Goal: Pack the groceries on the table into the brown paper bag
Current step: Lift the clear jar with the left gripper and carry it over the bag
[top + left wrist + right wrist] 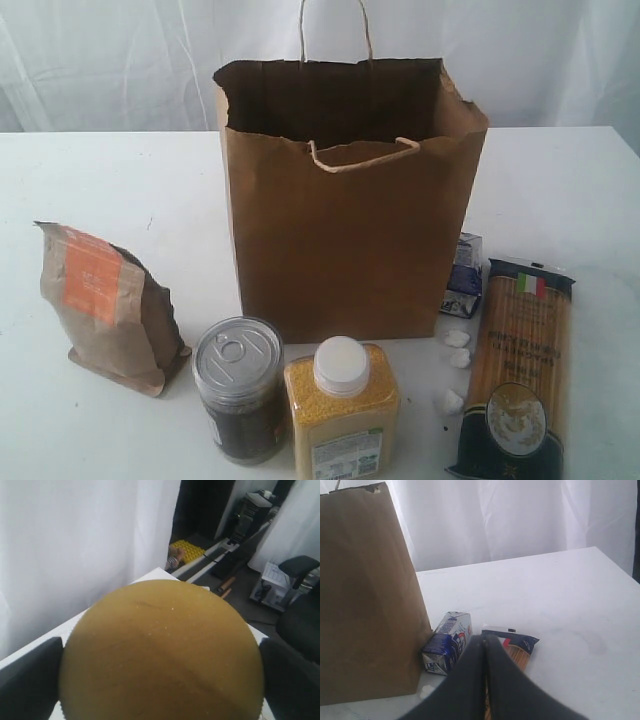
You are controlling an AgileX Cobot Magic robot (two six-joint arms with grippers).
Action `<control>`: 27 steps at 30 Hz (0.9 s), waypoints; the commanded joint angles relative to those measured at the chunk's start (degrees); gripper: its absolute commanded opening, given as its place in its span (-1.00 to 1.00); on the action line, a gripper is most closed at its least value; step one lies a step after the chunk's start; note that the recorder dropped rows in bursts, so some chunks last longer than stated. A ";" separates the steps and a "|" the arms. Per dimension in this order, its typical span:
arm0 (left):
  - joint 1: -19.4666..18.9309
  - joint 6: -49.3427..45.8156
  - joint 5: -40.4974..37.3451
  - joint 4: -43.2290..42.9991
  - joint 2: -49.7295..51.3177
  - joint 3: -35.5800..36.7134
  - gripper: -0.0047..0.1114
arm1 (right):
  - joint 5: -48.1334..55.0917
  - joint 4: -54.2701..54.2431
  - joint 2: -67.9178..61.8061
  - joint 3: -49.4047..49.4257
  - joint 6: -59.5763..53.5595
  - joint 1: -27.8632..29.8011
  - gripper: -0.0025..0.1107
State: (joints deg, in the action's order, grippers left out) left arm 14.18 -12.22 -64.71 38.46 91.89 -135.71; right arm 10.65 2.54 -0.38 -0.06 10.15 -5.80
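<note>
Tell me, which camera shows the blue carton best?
The right wrist view: the carton sits in plain view beside the bag. The exterior view shows only a sliver behind the bag; the left wrist view, nothing.

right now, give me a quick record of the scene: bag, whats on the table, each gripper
bag: brown paper bag, upright, top open
left of bag front: brown pouch
in front of bag: dark can, yellow-grain jar
right of bag: blue-white carton, spaghetti pack
left gripper: closed on gold-lidded jar, outside the exterior view
right gripper: shut, empty
</note>
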 commanded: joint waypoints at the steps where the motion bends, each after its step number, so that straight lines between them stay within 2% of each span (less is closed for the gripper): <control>1: 5.01 -1.69 2.61 2.17 0.84 -0.41 -0.92 | -0.49 0.24 0.38 0.06 0.21 0.12 -0.96; 6: 10.10 -2.66 2.50 0.22 2.46 -0.41 -0.92 | -0.49 0.24 0.38 0.06 0.21 0.12 -0.96; 12: 14.12 -3.05 1.65 -2.73 4.22 -0.30 -0.92 | -0.49 0.24 0.38 0.06 0.21 0.12 -0.96; 16: 15.70 -3.05 1.30 -3.46 5.83 -0.30 -0.92 | -0.49 0.24 0.38 0.06 0.21 0.12 -0.96; 20: 17.12 -3.55 1.71 -8.04 7.37 -0.30 -0.92 | -0.49 0.24 0.38 0.06 0.21 0.12 -0.96; 27: 17.26 -4.30 2.88 -10.19 9.38 -0.30 -0.92 | -0.49 0.24 0.38 0.06 0.21 0.12 -0.96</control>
State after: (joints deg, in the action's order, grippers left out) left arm 31.14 -16.31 -63.74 27.46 101.45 -135.71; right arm 10.65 2.54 -0.38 -0.06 10.15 -5.80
